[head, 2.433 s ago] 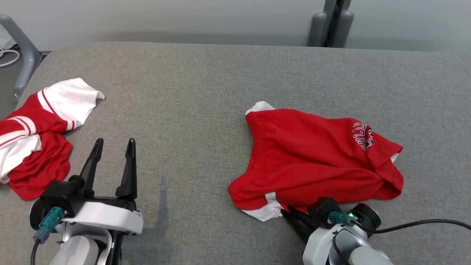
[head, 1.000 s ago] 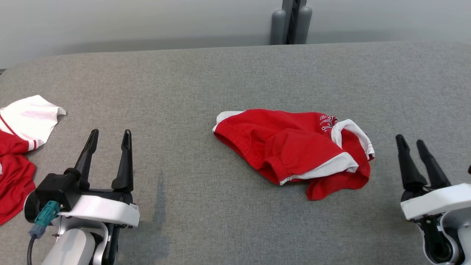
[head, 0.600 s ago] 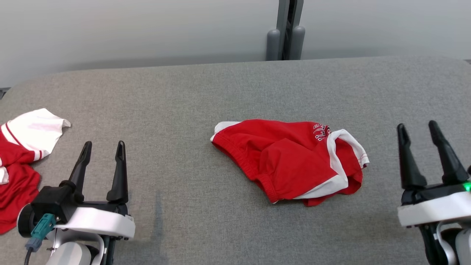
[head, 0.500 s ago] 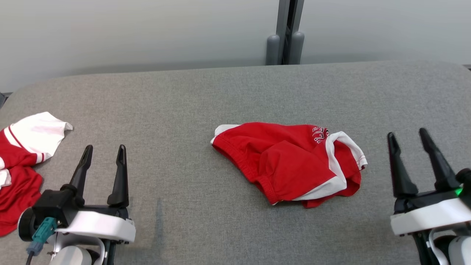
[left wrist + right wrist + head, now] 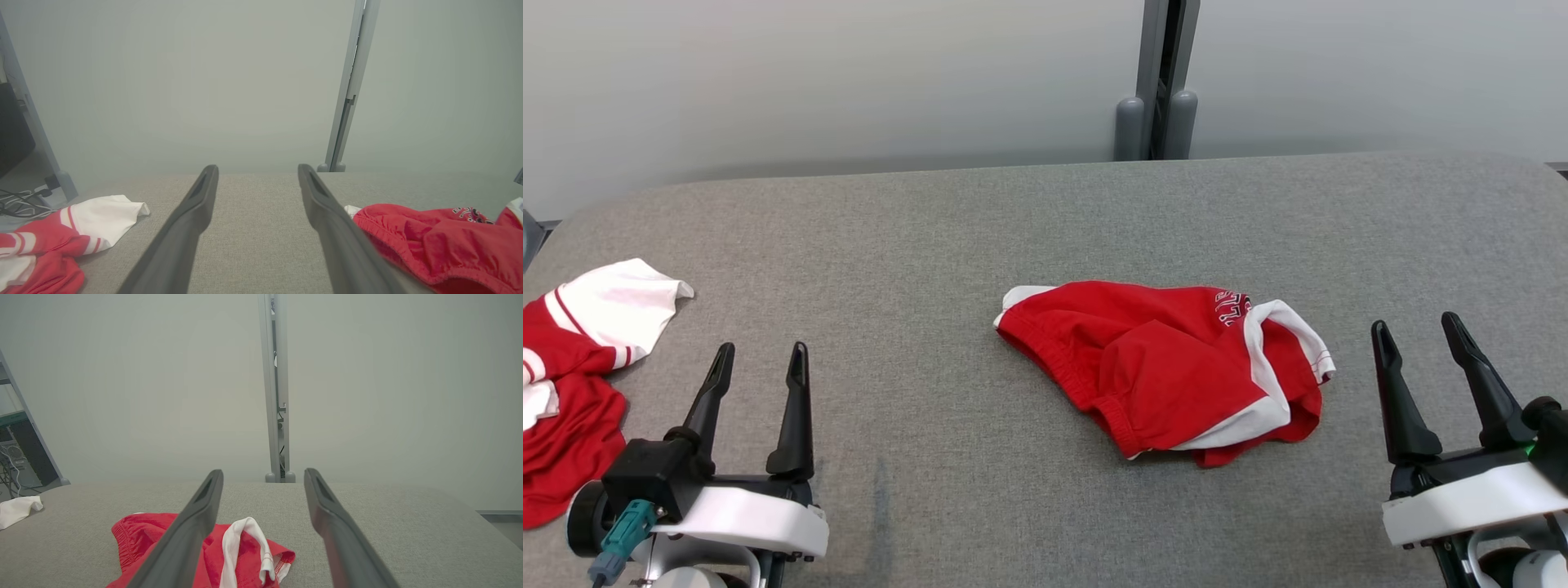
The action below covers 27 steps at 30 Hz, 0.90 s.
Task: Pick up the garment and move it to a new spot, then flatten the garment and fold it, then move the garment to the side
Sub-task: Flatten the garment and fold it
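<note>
The red shorts (image 5: 1168, 367) lie crumpled mid-way across the table (image 5: 915, 237), their lettering (image 5: 1232, 308) partly tucked under a white hem (image 5: 1262, 371). My left gripper (image 5: 761, 351) and right gripper (image 5: 1414, 324) flank them, spread and empty. A red-and-white garment (image 5: 580, 367) is cut off at my left.
</note>
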Available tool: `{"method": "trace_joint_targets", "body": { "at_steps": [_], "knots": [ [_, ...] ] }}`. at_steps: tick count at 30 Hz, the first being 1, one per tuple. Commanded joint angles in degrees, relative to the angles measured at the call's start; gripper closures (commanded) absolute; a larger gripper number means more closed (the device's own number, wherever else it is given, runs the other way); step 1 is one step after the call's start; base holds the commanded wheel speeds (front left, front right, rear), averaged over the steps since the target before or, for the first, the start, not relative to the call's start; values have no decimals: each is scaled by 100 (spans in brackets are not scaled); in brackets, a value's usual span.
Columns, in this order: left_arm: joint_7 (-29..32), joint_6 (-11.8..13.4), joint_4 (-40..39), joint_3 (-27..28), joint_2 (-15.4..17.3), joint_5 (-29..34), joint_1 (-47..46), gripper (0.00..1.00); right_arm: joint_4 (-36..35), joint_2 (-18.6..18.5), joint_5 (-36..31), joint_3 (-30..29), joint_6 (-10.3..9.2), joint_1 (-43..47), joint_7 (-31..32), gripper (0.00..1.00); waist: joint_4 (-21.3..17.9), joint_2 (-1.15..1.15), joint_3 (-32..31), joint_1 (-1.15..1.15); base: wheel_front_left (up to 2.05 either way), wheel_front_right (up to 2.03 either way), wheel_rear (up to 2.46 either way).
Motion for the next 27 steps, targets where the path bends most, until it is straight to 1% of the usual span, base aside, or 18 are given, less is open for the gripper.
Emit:
{"method": "trace_joint_targets", "body": {
  "at_steps": [1, 13, 16, 18, 20, 21, 27],
  "knots": [
    [-11, 45, -10, 4, 41, 15, 56, 0, -40, -2, -49, -10, 1, 65, 13, 0, 4, 0, 2, 0, 0, 0, 0],
    [34, 62, -80, -85, 38, 43, -44, 0, -23, 28, -43, -39, 1, -22, 43, 0, 36, 0, 77, 0, 0, 0, 0],
    [121, -17, -138, -243, 15, 87, -121, 0, -8, 29, -31, -37, 1, -49, 39, 0, 30, 0, 113, 0, 0, 0, 0],
    [253, -134, -178, -444, -44, 92, -191, 0, -2, 23, -29, -30, 1, -66, 42, 0, 11, 0, 157, 0, 0, 0, 0],
    [434, -311, -193, -710, -159, 38, -242, 0, 6, 13, -24, -23, 1, -92, 38, 0, -16, 0, 217, 0, 0, 0, 0],
    [633, -533, -153, -1001, -298, -63, -304, 0, 8, 17, -17, 3, 1, -118, 29, 0, -64, 0, 288, 0, 0, 0, 0],
    [1193, -1226, 303, -1784, -741, -377, -552, 0, 55, 43, -11, 98, 1, -213, -5, 0, -274, 0, 531, 0, 0, 0, 0]
  ]
}}
